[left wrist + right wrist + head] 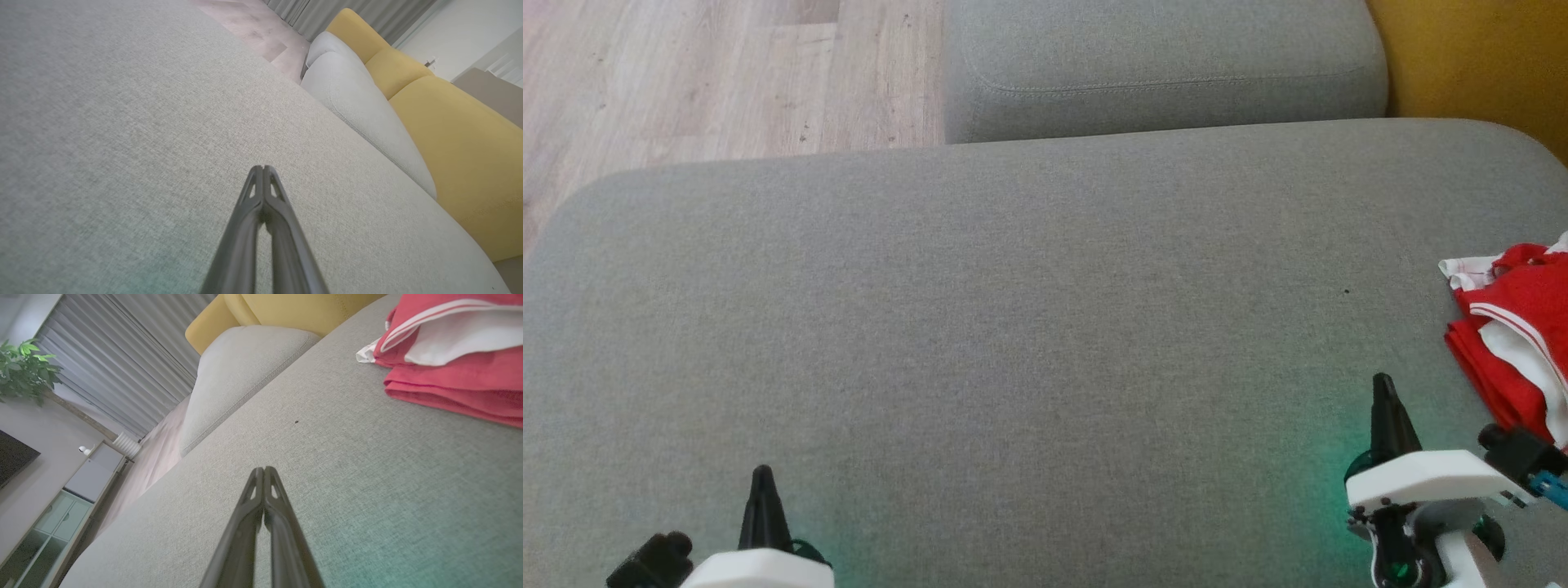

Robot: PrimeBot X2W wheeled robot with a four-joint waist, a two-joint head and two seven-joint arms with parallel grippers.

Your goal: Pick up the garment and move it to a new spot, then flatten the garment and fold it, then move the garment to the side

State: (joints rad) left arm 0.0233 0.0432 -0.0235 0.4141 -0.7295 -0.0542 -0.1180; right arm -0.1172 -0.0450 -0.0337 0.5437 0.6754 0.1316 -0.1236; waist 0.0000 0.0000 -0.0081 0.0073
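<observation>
1. My left gripper (761, 474) is pressed together, holding nothing, above the grey cushion (1013, 327).
2. My right gripper (1383, 381) is likewise together and empty.
3. The folded red-and-white garment (1515, 335) lies on the cushion's right edge, near my right gripper, apart.

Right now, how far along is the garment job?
Done, it seems: the red and white garment lies folded in layers at the right edge of the grey cushion. In hand: nothing; the left end effector and right end effector are shut and empty, clear of the garment. Left: apparently nothing.
</observation>
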